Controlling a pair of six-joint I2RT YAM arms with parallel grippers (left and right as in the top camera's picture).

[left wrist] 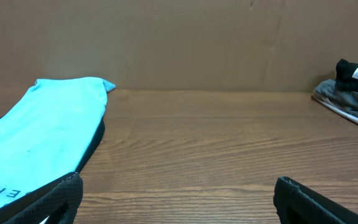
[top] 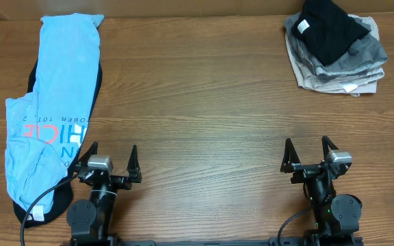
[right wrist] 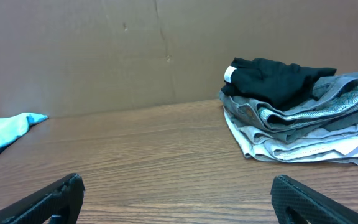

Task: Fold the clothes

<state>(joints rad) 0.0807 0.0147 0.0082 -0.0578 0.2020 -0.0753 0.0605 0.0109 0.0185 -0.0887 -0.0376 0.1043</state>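
On my far left a blue shirt (top: 53,116) lies stretched out long on the table (top: 204,102), its printed side up, roughly laid and not folded. It rests on top of a black garment (top: 34,76), whose edge shows along the shirt's right side and again at its near end. I judge both of these as work left to do. The middle of the table holds no cloth. At the far right corner sits a stack (top: 337,65) of grey and beige pieces, folded but a little uneven at the edges, with a black tee (top: 327,31) bundled on top, its white label (top: 302,26) showing. That pile looks to me like the finished part, so I put the task somewhere past the middle, with two garments remaining.

My left gripper (top: 113,149) sits raised at the near edge, just beside the near end of the blue shirt, jaws spread wide and holding nothing. My right gripper (top: 307,143) rests at the near edge too, well apart from the stack, jaws equally wide and empty. Both point toward the far side of the table.
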